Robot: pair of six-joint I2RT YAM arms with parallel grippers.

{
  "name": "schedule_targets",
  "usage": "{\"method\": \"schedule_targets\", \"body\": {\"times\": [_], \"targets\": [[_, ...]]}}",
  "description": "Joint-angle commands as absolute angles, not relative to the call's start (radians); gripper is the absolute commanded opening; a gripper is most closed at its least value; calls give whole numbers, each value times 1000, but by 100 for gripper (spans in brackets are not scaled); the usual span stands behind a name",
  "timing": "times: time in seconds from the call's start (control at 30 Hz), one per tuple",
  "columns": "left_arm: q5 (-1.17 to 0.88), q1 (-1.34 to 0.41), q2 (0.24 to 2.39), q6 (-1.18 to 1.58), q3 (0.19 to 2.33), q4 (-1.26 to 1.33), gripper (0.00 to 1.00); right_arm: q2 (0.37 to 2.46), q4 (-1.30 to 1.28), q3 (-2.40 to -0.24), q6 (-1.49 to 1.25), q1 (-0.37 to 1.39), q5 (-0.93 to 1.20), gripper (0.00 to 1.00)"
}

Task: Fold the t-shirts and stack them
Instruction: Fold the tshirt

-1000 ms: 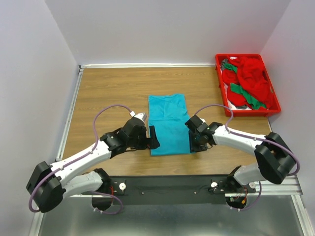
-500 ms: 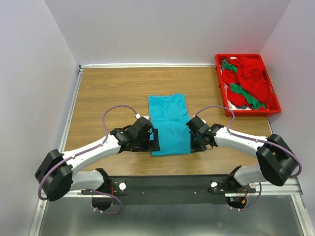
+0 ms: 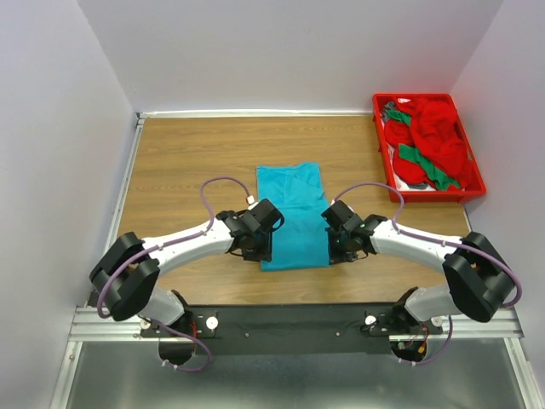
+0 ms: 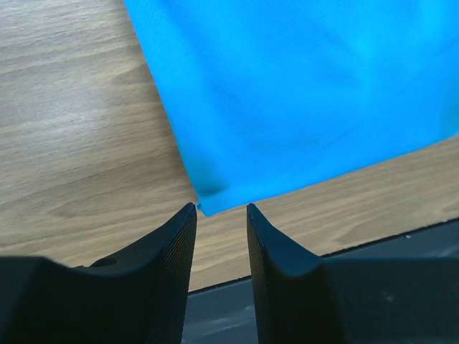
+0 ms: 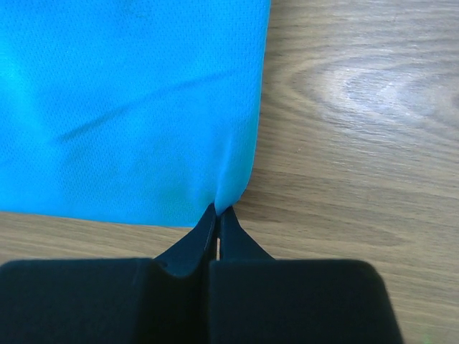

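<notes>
A teal t-shirt [image 3: 294, 213] lies folded into a long strip in the middle of the wooden table. In the left wrist view its near left corner [image 4: 204, 204] sits just ahead of my left gripper [image 4: 221, 208], whose jaws stand apart with a narrow gap and no cloth pinched. From overhead, the left gripper [image 3: 262, 247] is at the shirt's near left edge. My right gripper [image 5: 217, 210] is shut on the near right corner of the teal t-shirt [image 5: 129, 107]; overhead that gripper [image 3: 334, 247] is at the shirt's near right edge.
A red plastic tray [image 3: 426, 97] at the back right holds a heap of red and green t-shirts [image 3: 430, 136]. White walls close the table at the back and both sides. A black rail [image 3: 289, 319] carries the arm bases at the near edge.
My left arm has come down at the shirt's near left corner and its jaws have narrowed. The right gripper has closed on the near right corner.
</notes>
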State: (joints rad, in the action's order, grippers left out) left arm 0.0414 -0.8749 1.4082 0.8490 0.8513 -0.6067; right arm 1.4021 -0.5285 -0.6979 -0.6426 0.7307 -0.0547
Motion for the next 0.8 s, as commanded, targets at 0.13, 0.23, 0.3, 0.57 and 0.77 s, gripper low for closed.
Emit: {"method": "schedule_targets", "body": {"times": [0.13,0.23,0.3,0.57,0.77], "targets": [[107,-902,1512,848,891,-700,38,1420,-503,-627,-614,733,-18,4],[104,-910,1526,861,893,-695,39,1422,-492,-624,-607,733,-11,4],[110,-911,1542,862,890,-698,42,1417,-485,-621,-606,733,-11,3],[115,-914,1608,856,884,-675,46,1411,-474,-606,-600,733,-6,3],[129,-916,1603,853,885,-672,47,1399,-474,-597,-606,733,-6,3]]}}
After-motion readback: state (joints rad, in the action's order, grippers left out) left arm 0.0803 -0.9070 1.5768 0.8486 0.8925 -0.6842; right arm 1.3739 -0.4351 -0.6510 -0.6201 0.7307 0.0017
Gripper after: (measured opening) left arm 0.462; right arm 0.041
